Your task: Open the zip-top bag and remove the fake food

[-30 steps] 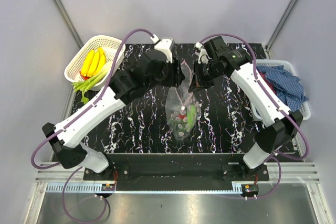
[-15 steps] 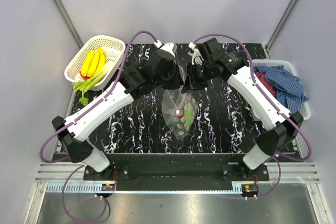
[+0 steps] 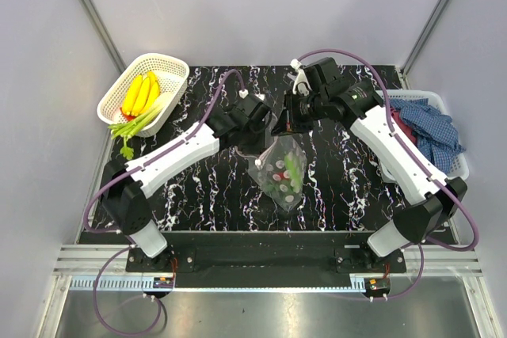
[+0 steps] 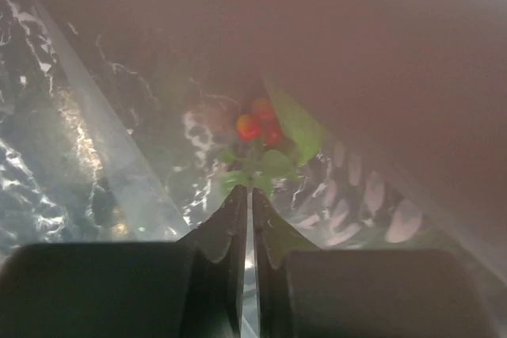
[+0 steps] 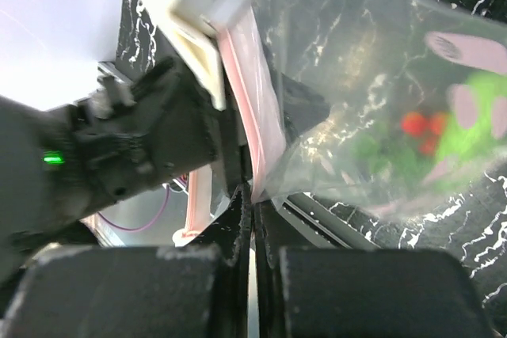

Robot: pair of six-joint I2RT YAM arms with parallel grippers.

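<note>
The zip-top bag (image 3: pixel 282 173) hangs over the middle of the black marbled table, its top edge pinched by my right gripper only. My left gripper (image 3: pixel 268 127) is shut on nothing, its fingers reaching down into the bag. My right gripper (image 3: pixel 291 119) is shut on the bag's pink zip strip (image 5: pixel 252 100), and the left gripper's dark body (image 5: pixel 150 144) sits right against it. Fake food shows inside the bag as red and green pieces (image 4: pixel 261 128) (image 5: pixel 420 128) (image 3: pixel 290 167). Yellow bananas (image 3: pixel 139 93) and a green leek (image 3: pixel 136 123) lie in the basket at far left.
A white mesh basket (image 3: pixel 171 64) stands at the table's far left corner. A second white basket (image 3: pixel 462 170) on the right edge holds a blue checked cloth (image 3: pixel 428 126). Grey walls close in on both sides.
My left gripper has closed empty and moved down into the bag's opening, and its arm has swung lower and nearer. The bag has shifted slightly right. The right gripper has kept its grip.
</note>
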